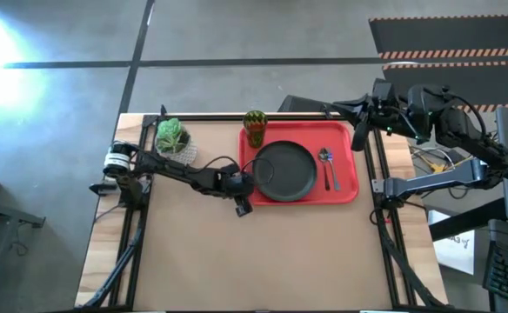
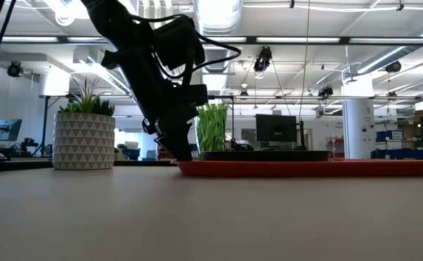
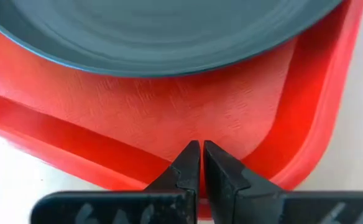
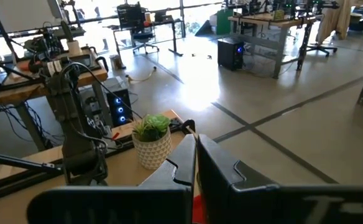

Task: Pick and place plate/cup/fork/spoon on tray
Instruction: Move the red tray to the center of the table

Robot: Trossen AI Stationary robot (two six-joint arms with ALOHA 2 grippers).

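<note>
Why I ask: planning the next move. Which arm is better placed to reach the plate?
Left. The left gripper, shut, hangs at the tray's corner right beside the plate; the right gripper, also shut, waits at the table's right edge, beyond the tray.

near table half bare, pot (far-left) not in the way
</note>
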